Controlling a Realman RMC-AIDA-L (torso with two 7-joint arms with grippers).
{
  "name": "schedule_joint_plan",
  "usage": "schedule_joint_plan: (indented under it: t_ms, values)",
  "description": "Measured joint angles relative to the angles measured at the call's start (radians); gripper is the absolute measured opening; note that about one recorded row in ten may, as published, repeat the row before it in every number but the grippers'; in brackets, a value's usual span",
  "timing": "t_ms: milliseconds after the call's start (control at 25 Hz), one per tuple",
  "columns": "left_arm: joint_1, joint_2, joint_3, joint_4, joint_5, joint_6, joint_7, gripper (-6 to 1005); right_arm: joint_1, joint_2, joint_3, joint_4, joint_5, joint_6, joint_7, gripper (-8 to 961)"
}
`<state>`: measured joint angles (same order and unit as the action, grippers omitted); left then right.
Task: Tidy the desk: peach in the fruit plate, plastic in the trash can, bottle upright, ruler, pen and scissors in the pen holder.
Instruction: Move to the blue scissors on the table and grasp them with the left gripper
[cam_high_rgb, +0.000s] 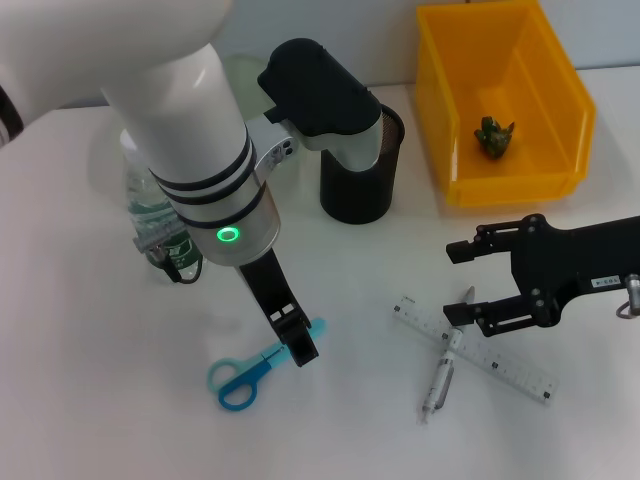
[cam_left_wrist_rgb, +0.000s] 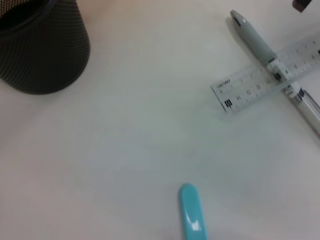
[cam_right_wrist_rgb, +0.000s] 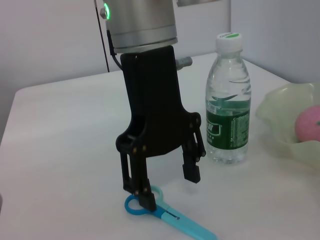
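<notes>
Left gripper: pointing down, fingers spread, tips near desk level. Right gripper: horizontal, fingers parted, hovering.

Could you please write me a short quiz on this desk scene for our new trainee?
1. True or false: the bottle stands upright.
2. The open right claw is nearest to: A) the peach, B) the crossed pen and ruler, C) the pen holder.
3. Fill in: the open left claw is down at the ____, one finger on either side of them.

Key: 1 true; 2 B; 3 scissors.
</notes>
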<state>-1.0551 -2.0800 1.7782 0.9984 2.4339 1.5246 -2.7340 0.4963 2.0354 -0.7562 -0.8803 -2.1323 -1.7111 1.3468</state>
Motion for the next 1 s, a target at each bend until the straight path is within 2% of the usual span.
schedule_joint_plan:
  t_ms: [440,1000]
  values:
    - [-0.009,0.000,0.059,-0.036,-0.034,-0.058,-0.062,785,0.006,0.001,0.000,0.000,-0.009,0.009,-0.012,761]
    - [-0.010,0.000,0.083,-0.085,-0.039,-0.102,-0.077,785,0.005,0.002,-0.027,0.007,-0.012,0.023,-0.033,761]
